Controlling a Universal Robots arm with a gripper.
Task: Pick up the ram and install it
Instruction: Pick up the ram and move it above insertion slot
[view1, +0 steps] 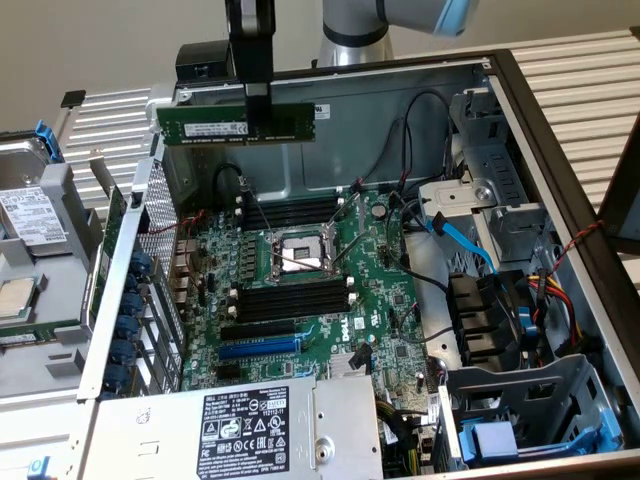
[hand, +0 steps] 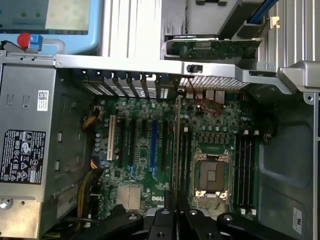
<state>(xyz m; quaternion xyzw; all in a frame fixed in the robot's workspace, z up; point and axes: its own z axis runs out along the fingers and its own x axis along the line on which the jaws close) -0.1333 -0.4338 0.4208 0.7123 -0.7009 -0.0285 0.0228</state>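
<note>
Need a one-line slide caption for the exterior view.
Gripper holds the ram raised above the motherboard of the open computer case.

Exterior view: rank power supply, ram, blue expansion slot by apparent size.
1. power supply, likely nearest the camera, so inflated.
2. ram, held by the gripper above the case.
3. blue expansion slot, clearly shorter than the ram.

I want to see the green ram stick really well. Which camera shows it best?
The exterior view. There the ram hangs broadside above the open computer case, gripped by the end effector, so its green face and white label show. The wrist view sees it edge-on, a thin strip over the motherboard.
</note>
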